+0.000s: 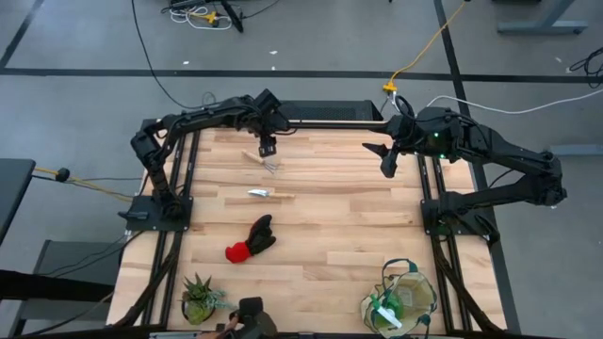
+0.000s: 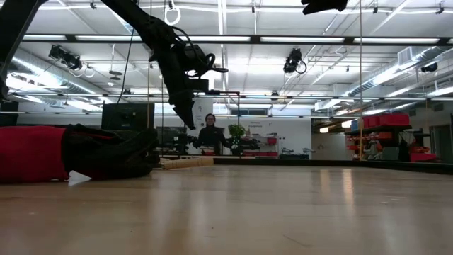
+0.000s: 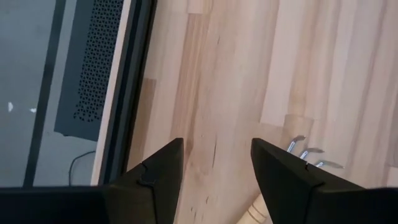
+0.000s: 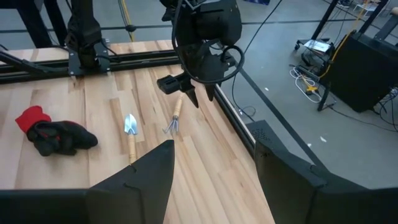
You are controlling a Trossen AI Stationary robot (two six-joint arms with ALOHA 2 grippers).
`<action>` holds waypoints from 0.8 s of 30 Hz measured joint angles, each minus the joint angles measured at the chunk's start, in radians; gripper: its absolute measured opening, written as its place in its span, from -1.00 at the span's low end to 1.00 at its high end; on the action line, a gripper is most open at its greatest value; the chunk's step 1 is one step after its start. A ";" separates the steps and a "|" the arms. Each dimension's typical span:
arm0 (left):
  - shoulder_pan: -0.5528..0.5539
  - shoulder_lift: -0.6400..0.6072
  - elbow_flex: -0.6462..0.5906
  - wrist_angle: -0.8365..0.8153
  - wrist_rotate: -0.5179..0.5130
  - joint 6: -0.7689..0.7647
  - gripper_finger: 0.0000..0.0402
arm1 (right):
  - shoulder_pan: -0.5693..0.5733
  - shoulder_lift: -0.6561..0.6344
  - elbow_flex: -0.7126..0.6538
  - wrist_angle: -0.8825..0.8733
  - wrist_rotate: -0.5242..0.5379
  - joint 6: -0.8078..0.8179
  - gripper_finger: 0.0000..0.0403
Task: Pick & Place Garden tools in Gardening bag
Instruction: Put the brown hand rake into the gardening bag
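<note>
Nearest the low camera lay the red-and-black glove pair (image 2: 71,152), resting on the light wooden table (image 1: 349,226) just left of its centre. Beyond it, toward the far edge, lay the trowel (image 1: 269,194), and farther still the rake (image 1: 263,160), both wooden-handled and flat on the boards. Directly above the rake's handle hung the left gripper (image 1: 268,148), fingers spread with nothing between them; its wrist view showed the rake's tines (image 3: 305,154) past one dark finger. At the far right corner the right gripper (image 1: 387,168) hovered clear of the surface, likewise spread and empty. At the near right corner stood the gardening bag (image 1: 400,299), mouth upward, with the bright green round piece (image 1: 382,309) showing at its mouth. Near the front left edge stood a small spiky potted plant (image 1: 199,298). Black frame rails (image 1: 174,217) bordered the table's sides. Grey floor with trailing cables (image 1: 419,52) surrounded it. In the room behind, under ceiling strip lights, a person (image 2: 210,134) sat in the distance.
</note>
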 joint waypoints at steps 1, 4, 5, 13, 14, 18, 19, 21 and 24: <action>0.006 0.000 0.000 0.001 0.007 0.000 -0.03 | 0.000 0.000 0.000 0.000 0.000 0.000 0.11; 0.026 0.000 0.000 0.002 0.011 0.018 -0.03 | 0.000 0.000 0.000 0.000 0.000 0.000 0.11; 0.030 0.000 0.000 0.002 0.011 0.030 -0.03 | 0.000 0.000 0.000 0.000 0.000 0.000 0.11; 0.034 0.007 -0.001 -0.028 0.097 0.281 -0.03 | 0.000 0.000 0.000 0.000 0.000 0.000 0.11; 0.034 0.008 -0.003 -0.047 0.119 0.318 -0.03 | 0.000 0.000 0.000 0.000 0.000 0.000 0.11; 0.032 0.008 -0.002 -0.108 0.137 0.428 -0.03 | 0.000 0.000 0.000 0.000 -0.001 0.000 0.11; 0.032 0.008 -0.002 -0.128 0.131 0.442 -0.03 | 0.000 0.000 0.000 0.000 -0.001 0.000 0.11; 0.038 0.008 -0.002 -0.145 0.131 0.462 -0.03 | 0.000 0.000 0.000 0.000 -0.001 0.000 0.11; 0.040 0.008 -0.002 -0.147 0.128 0.464 -0.03 | 0.000 0.000 0.000 0.000 0.000 0.000 0.11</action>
